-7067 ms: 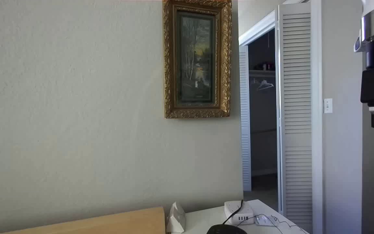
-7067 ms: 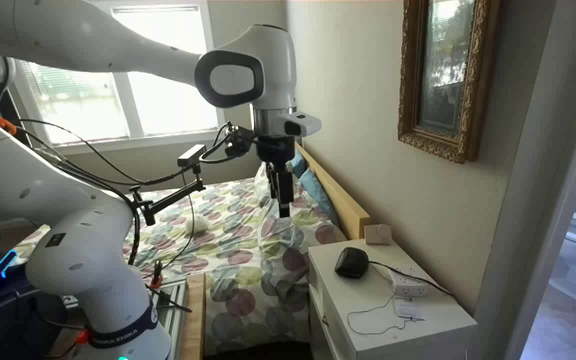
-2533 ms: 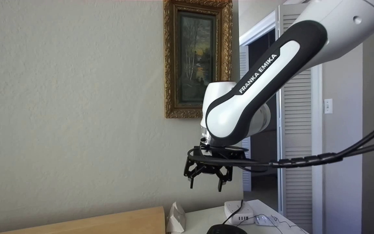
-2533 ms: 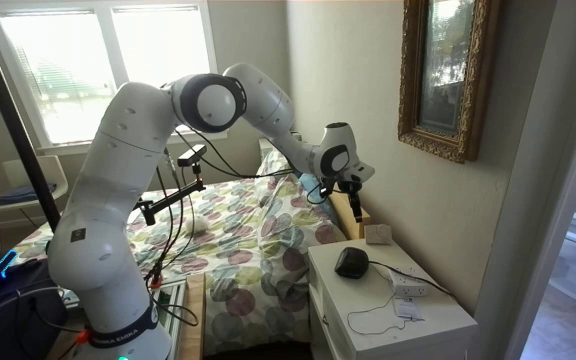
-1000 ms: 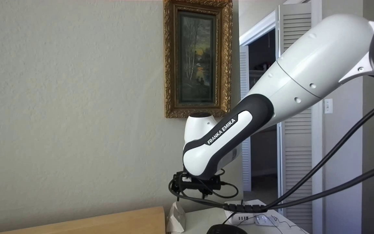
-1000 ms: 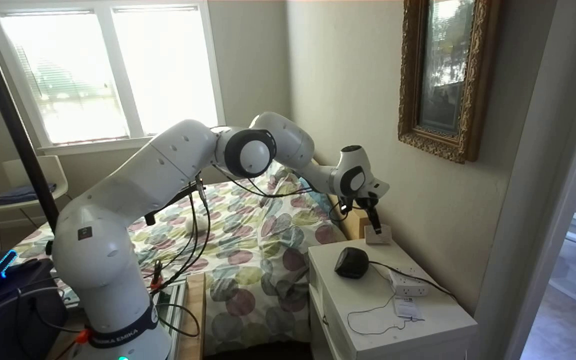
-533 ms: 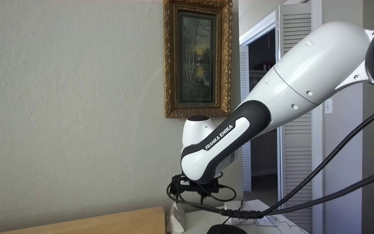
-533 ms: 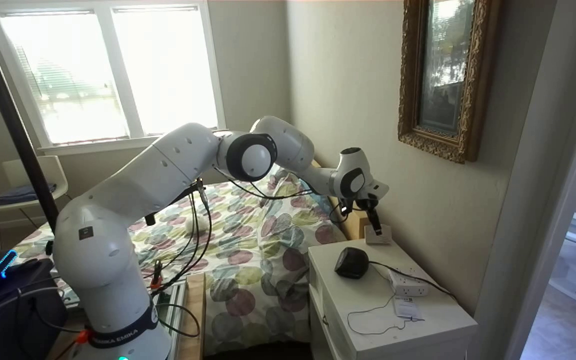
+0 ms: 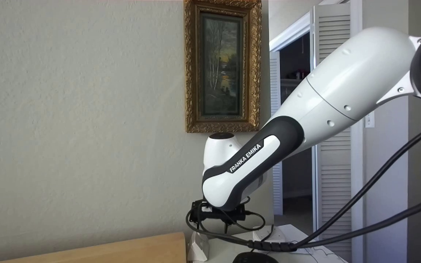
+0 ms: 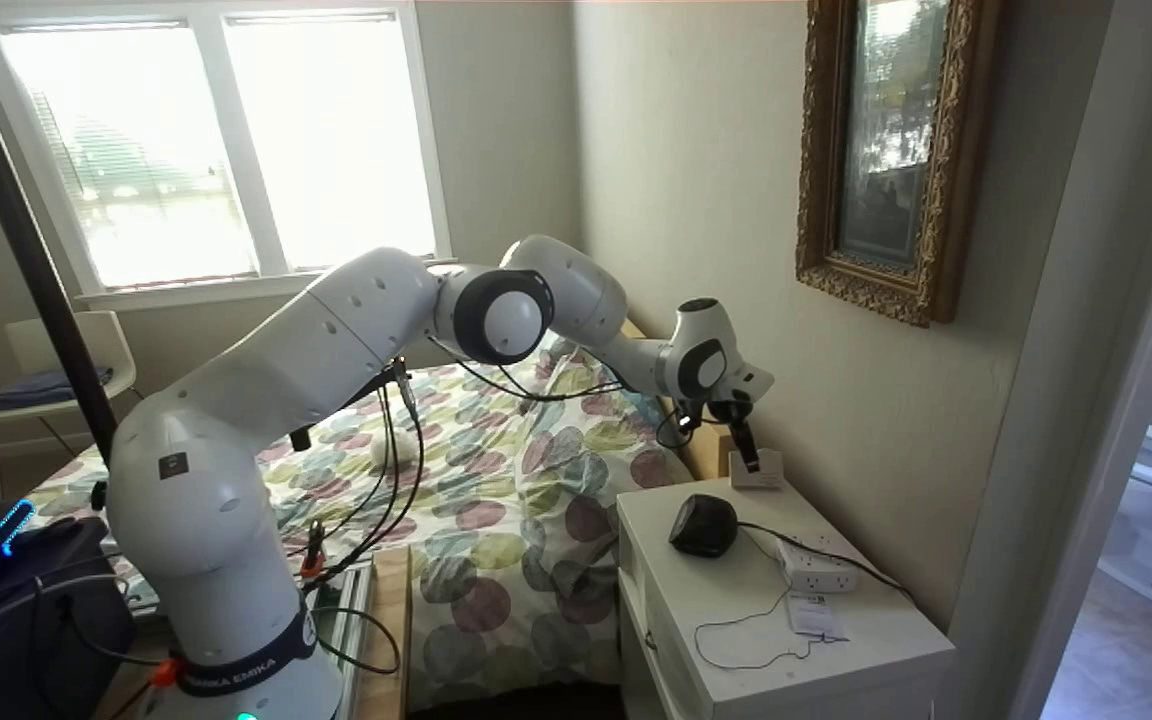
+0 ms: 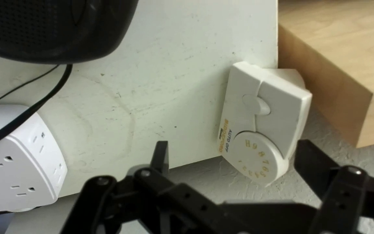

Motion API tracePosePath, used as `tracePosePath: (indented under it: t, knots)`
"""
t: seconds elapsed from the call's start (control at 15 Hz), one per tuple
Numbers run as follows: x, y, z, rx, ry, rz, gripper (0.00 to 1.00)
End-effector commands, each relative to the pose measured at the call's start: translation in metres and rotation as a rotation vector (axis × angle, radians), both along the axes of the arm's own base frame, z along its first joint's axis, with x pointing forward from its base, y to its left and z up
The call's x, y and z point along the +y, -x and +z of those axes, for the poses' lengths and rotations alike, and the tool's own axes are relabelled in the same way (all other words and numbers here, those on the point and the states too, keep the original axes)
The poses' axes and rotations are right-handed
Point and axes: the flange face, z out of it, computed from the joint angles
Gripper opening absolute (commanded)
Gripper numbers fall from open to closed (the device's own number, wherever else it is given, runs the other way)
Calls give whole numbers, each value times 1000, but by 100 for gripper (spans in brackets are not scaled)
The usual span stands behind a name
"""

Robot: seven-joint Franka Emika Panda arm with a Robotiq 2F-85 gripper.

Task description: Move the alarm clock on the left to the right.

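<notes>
Wrist view: your gripper (image 11: pixel 233 151) is spread with nothing held; the white Biddeford dial controller (image 11: pixel 266 123), presumably your clock, sits off-centre to it, on the nightstand (image 11: pixel 174 81) beside the headboard (image 11: pixel 362 55), so descending uncorrected could clip and topple it

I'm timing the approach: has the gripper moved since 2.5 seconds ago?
Yes. Judged against the wooden headboard in an exterior view, the gripper has moved down and to the picture's right; its tip now visually overlaps the white dial controller.
</notes>
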Motion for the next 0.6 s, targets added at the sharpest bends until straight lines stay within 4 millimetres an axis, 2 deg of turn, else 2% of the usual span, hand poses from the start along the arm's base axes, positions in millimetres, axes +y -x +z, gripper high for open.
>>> tracePosePath:
  t: [0.0, 0.53]
  knots:
    - [7, -2, -3, -17, -19, -5, 100]
    - [12, -6, -20, -28, -23, 1, 100]
